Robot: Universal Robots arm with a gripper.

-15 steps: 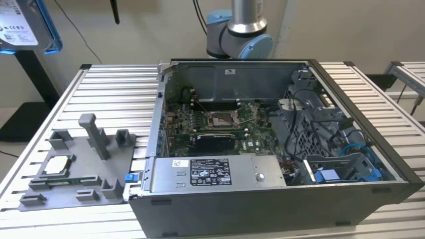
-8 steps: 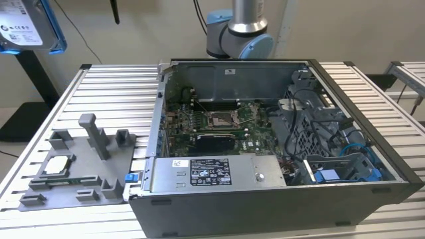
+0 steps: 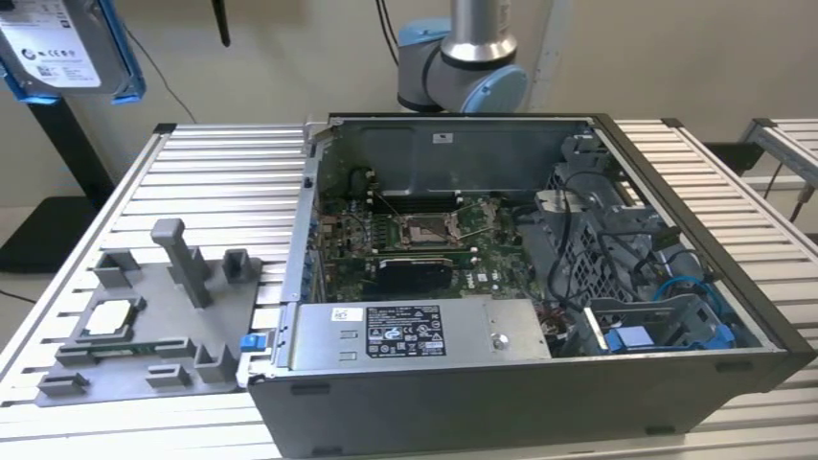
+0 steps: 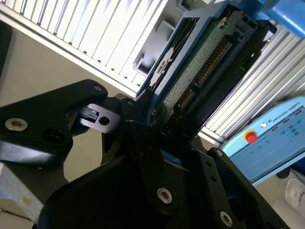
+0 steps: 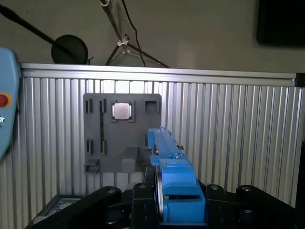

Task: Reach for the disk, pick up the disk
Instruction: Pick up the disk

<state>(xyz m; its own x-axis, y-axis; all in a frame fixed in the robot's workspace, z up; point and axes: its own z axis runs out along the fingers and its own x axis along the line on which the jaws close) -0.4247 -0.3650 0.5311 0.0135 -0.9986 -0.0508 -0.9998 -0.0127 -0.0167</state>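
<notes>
The disk hangs in the air at the far end of the exterior view's left. It is above table height and well apart from the open computer case. Its white-labelled face is turned towards that camera, with the blue bracket showing along its edges.

In the first wrist view we see the disk edge-on, and the gripper is closed on its nearer end. In the second wrist view we see the disk's green circuit-board underside rising out of the gripper. The black fingers press against it from either side, so the disk is gripped and clear of every surface.

In the exterior view, a grey fixture tray lies on the slatted aluminium table, near and to the left. A small square silver chip sits in one of its recesses. In the first wrist view, the same tray and chip lie beyond the held disk.

The case stands to the right of the tray. Inside it we see a green motherboard at the far left and a long grey labelled power-supply box along the near wall. There are drive bays with blue cables on the right. The arm's base joint rises behind the case. A pale blue teach pendant appears in both wrist views.
</notes>
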